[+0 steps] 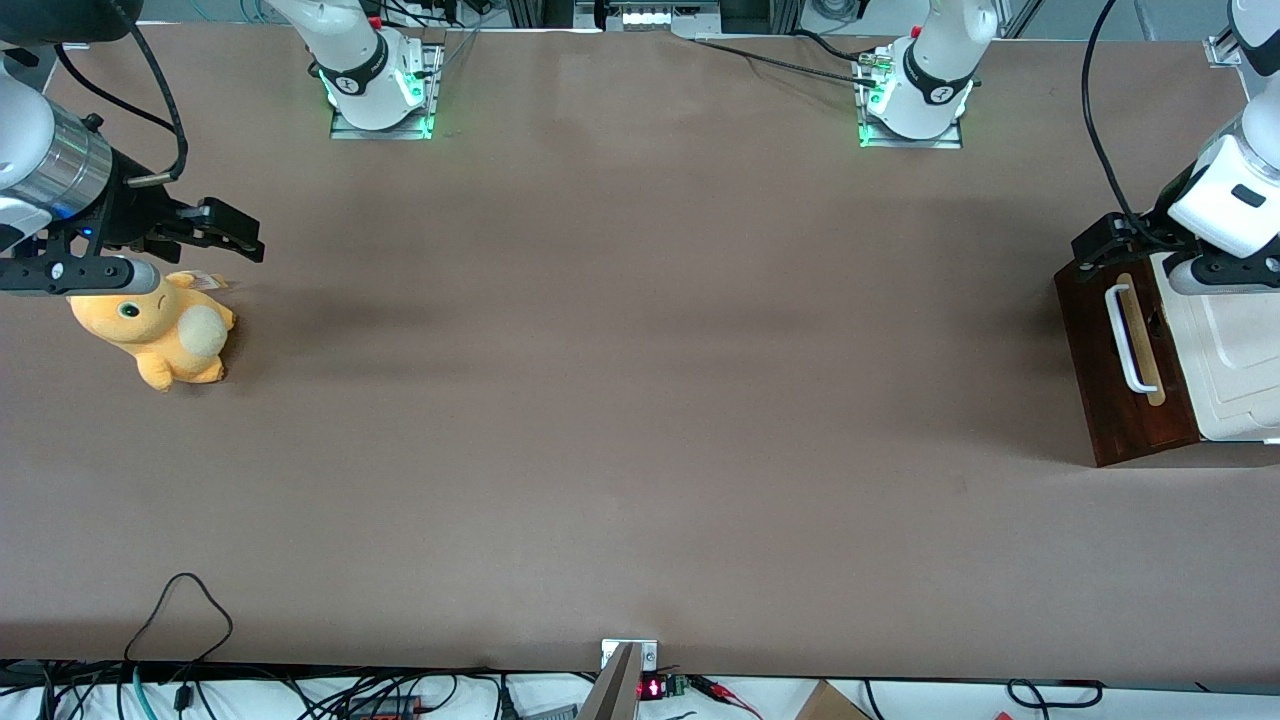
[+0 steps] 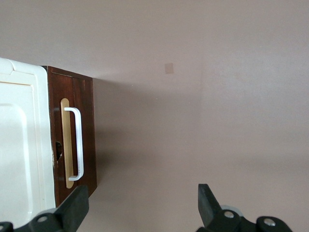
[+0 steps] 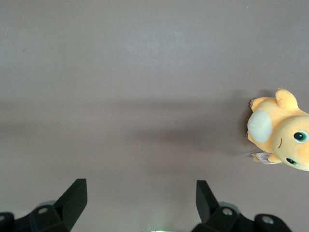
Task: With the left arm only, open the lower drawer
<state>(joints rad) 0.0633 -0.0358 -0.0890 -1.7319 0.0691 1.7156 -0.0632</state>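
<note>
The lower drawer (image 1: 1125,390) shows its dark brown front with a white bar handle (image 1: 1128,340) on a light tan strip, at the working arm's end of the table. The front lies flush against the cream-white cabinet body (image 1: 1235,350), and no pale wood inside shows. The left arm's black gripper (image 1: 1098,246) hovers over the end of the drawer front that is farther from the front camera, touching nothing. In the left wrist view the gripper (image 2: 142,199) is open and empty over bare table beside the drawer front (image 2: 87,130) and its handle (image 2: 78,145).
An orange plush toy (image 1: 155,335) lies toward the parked arm's end of the table and also shows in the right wrist view (image 3: 282,133). Two arm bases (image 1: 380,90) (image 1: 915,95) stand at the edge farthest from the front camera. Cables (image 1: 180,610) trail at the near edge.
</note>
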